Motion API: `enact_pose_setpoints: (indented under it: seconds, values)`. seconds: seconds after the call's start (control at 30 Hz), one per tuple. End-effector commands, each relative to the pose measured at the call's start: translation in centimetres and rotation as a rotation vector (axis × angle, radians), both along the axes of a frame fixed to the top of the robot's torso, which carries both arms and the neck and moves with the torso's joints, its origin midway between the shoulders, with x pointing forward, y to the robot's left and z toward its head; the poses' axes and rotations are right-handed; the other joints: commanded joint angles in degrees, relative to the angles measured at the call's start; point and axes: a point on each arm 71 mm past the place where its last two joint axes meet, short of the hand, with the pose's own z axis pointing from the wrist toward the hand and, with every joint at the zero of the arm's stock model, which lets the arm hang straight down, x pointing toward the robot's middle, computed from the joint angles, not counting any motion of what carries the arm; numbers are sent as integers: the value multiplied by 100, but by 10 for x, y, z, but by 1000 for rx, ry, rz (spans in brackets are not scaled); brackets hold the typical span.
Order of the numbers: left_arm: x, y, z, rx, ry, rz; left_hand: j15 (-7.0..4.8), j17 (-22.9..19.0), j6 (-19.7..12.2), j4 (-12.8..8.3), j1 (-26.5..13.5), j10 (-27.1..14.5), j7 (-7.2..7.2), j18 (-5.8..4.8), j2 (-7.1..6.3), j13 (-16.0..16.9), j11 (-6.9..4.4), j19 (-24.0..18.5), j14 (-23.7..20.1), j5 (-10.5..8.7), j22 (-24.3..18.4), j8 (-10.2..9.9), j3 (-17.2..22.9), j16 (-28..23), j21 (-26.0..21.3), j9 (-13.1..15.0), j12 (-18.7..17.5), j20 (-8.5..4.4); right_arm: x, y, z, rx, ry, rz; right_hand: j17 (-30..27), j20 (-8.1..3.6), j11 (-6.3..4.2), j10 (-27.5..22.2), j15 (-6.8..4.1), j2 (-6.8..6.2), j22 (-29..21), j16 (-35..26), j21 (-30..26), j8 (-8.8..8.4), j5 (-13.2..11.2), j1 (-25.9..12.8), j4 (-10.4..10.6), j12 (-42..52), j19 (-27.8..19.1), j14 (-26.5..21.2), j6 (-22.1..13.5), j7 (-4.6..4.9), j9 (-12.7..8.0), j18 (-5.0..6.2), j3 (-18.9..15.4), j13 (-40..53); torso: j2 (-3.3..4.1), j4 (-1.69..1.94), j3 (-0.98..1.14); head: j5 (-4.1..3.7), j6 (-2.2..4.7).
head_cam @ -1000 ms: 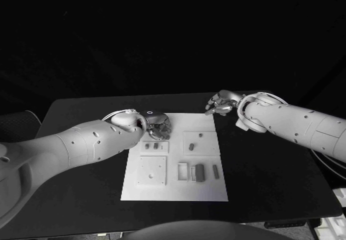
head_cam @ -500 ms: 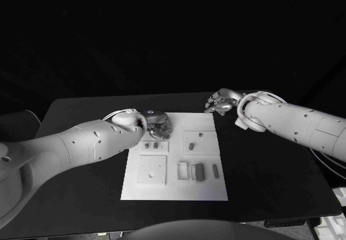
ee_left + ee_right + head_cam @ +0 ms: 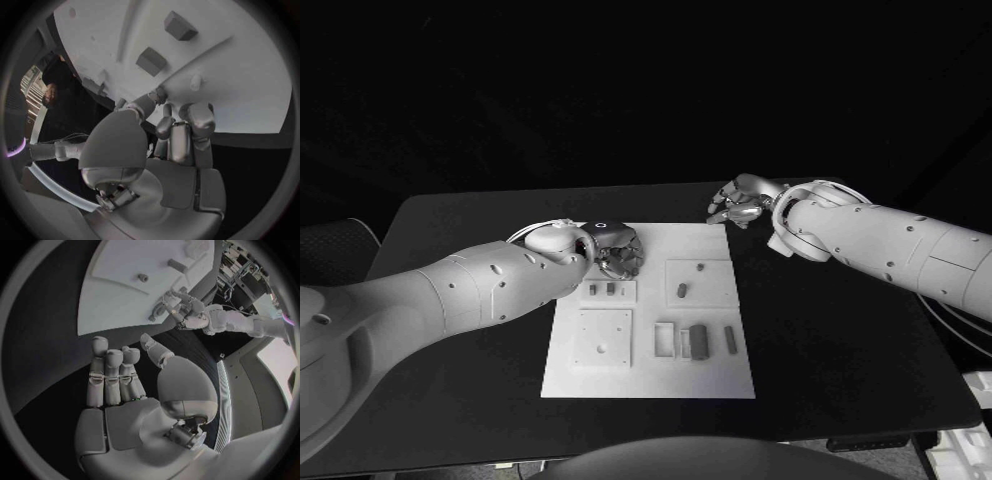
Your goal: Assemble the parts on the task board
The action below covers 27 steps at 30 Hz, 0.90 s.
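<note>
The task board (image 3: 651, 310) lies flat in the middle of the black bench (image 3: 848, 330), and its parts have not shifted over the last second: two small blocks and a thin pin stand side by side in the near-left recess, a single peg (image 3: 682, 291) stands in the recess to its right, and the upright blocks (image 3: 698, 342) sit in a row nearer the robot, beside a square plate (image 3: 604, 337).

What has changed is slight. The left hand (image 3: 619, 251) is over the board's far-left corner, much where it was a second ago, perhaps drawn a touch away from the two small blocks. Its fingers (image 3: 187, 135) are curled inward and close together; the left wrist view shows nothing between them, though the fingertips are partly hidden, so I cannot rule out a very small piece.

The right hand (image 3: 738, 207) has stayed above the bench just off the board's far-right corner, its fingers (image 3: 112, 377) side by side and bent, holding nothing.

My reading is that no part has yet been picked up or seated in this interval, and the assembly looks barely under way.
</note>
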Motion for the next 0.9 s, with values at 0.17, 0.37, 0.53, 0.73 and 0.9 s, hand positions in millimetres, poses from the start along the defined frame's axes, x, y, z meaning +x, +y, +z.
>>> enact_pose_setpoints:
  seconds: [0.17, 0.37, 0.53, 0.73, 0.9]
  values:
    - [0, -2, 0, -17, -10, -6, 43, 5, 113, -9, -27, -43, 55, 845, 94, 7, 3, -27, -9, 19, 93, 38, 11, -21, 18, -11, -23, 36, -1, 2, 0, 4, 1, 12, 10, -15, 1, 27, -76, 5, 9, 19, 28, -30, 4, -60, -20, 20, 21, 115, -17, -4, 5, 82, -11, 7, -4, 5, 7, -14, -20]
    - [0, -3, -2, -18, -9, -7, 44, 4, 113, -9, -27, -43, 55, 845, 94, 7, 3, -27, -9, 19, 93, 38, 11, -21, 18, -12, -23, 36, -1, 3, 0, 4, 2, 14, 10, -15, 1, 27, -76, 5, 9, 19, 28, -30, 4, -60, -20, 20, 21, 115, -17, -4, 5, 82, -11, 7, -3, 5, 7, -16, -21]
    - [-2, -4, -3, -22, -6, -12, 50, 19, 163, 27, -57, -42, 63, 843, 199, 18, 10, -27, -2, 20, 92, 62, 18, -18, 19, -5, -19, 42, -1, 2, 0, 4, 3, 14, 19, -16, 2, 26, -76, 4, 14, 22, 32, -32, 4, -63, -19, 22, 22, 116, -18, -3, 5, 82, -13, 12, -3, 4, 5, -20, -23]
    - [-3, -7, -3, -24, 2, -21, 58, 33, 194, -20, -64, -55, 70, 855, 238, 39, 18, -41, -2, 23, 99, 65, -7, -15, 28, -20, -7, 50, -1, 3, 0, 3, 7, 15, 38, -18, 2, 26, -75, 3, 26, 25, 43, -34, 4, -67, -18, 26, 23, 115, -20, -3, 6, 82, -17, 23, 4, 9, 6, -21, -26]
    - [-4, -7, -3, -27, 1, -23, 59, 36, 201, -41, -60, -62, 70, 859, 241, 41, 18, -45, -2, 23, 101, 64, -13, -15, 31, -26, -5, 53, -1, 3, -1, 1, 12, 16, 70, -21, 4, 22, -73, 5, 47, 26, 57, -38, 4, -72, -18, 28, 17, 110, -20, -1, 8, 82, -20, 41, 0, 12, 8, -16, -41]
